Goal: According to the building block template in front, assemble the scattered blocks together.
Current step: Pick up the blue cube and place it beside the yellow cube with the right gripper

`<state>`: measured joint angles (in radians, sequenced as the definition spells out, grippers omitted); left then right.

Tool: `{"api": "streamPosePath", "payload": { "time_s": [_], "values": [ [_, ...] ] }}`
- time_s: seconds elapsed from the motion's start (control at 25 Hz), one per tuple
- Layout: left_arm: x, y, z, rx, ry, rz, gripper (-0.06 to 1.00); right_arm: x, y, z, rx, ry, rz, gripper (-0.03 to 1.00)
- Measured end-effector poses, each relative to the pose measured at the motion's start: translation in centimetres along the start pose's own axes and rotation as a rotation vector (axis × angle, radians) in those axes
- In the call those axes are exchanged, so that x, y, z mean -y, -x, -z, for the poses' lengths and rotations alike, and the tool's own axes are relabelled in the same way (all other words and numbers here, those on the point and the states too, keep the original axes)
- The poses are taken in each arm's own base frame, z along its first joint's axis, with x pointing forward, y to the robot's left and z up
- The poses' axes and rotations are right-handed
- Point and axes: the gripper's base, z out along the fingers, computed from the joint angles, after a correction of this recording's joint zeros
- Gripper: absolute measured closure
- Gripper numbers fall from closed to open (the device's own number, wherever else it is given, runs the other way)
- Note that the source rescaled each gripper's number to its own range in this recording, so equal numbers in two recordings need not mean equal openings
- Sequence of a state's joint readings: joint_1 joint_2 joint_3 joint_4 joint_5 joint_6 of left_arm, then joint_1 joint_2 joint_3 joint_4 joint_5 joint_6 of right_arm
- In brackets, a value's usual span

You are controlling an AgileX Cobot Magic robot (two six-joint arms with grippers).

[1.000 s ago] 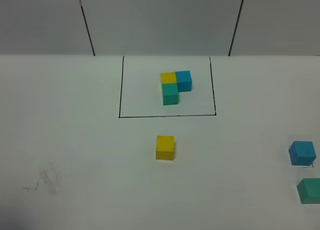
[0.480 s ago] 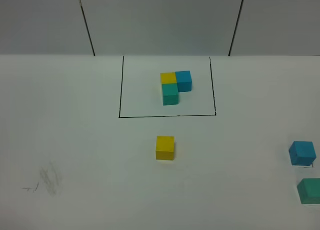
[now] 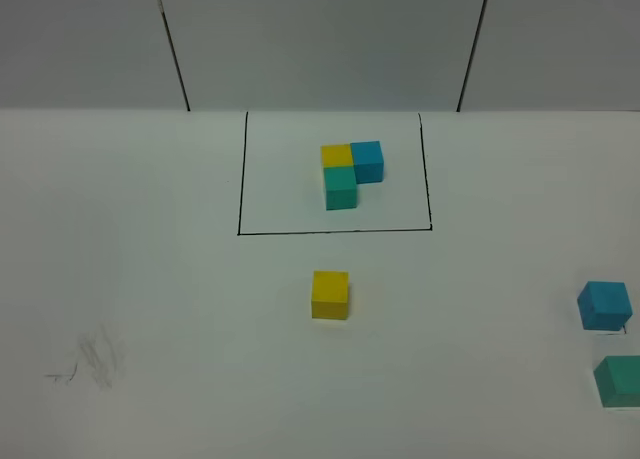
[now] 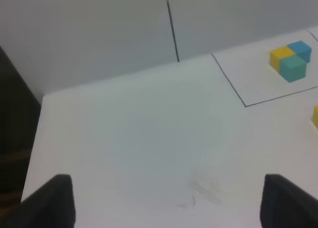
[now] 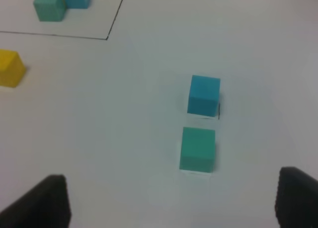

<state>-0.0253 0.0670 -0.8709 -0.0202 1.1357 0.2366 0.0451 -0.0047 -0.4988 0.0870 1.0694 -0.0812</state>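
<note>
The building block template (image 3: 350, 174) is an L-shaped trio of yellow, blue and teal-green cubes inside a black drawn rectangle at the table's far middle; it also shows in the left wrist view (image 4: 290, 61) and the right wrist view (image 5: 58, 1). The loose yellow cube (image 3: 330, 295) sits in front of the frame, and shows in the right wrist view (image 5: 10, 68). The loose blue cube (image 3: 604, 305) and the teal-green cube (image 3: 620, 380) sit apart at the right edge. In the right wrist view the blue cube (image 5: 203, 94) and teal-green cube (image 5: 198, 149) lie ahead of my open right gripper (image 5: 169, 223). My open left gripper (image 4: 166, 223) is empty over bare table.
The white table (image 3: 180, 309) has faint pencil smudges (image 3: 90, 359) at the front left. A grey panelled wall (image 3: 320, 39) stands behind the table. The table's left edge (image 4: 37, 133) drops off to a dark floor.
</note>
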Motion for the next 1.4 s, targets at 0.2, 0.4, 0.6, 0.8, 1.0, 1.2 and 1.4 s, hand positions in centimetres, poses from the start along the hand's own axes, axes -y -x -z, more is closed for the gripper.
{"api": "streamPosePath", "payload": {
  "time_s": [0.2, 0.4, 0.6, 0.8, 1.0, 1.2, 1.4],
  "values": [
    [0.6, -1.9, -1.5, -0.053, 0.01, 0.097, 0.25, 0.0, 0.0, 0.0, 0.0, 0.0, 0.0, 0.24],
    [1.2, -4.4, -4.3, -0.14, -0.02, 0.139, 0.25, 0.0, 0.0, 0.0, 0.0, 0.0, 0.0, 0.24],
    [1.7, -6.1, -6.4, -0.203, -0.046, 0.178, 0.25, 0.0, 0.0, 0.0, 0.0, 0.0, 0.0, 0.24],
    [1.8, -6.5, -6.9, -0.221, -0.049, 0.183, 0.25, 0.0, 0.0, 0.0, 0.0, 0.0, 0.0, 0.24],
    [1.8, -6.5, -6.9, -0.223, -0.05, 0.184, 0.25, 0.0, 0.0, 0.0, 0.0, 0.0, 0.0, 0.24],
    [1.8, -6.5, -6.9, -0.223, -0.05, 0.184, 0.25, 0.0, 0.0, 0.0, 0.0, 0.0, 0.0, 0.24],
    [1.8, -6.5, -6.9, -0.224, -0.042, 0.188, 0.25, 0.0, 0.0, 0.0, 0.0, 0.0, 0.0, 0.24]
  ]
}}
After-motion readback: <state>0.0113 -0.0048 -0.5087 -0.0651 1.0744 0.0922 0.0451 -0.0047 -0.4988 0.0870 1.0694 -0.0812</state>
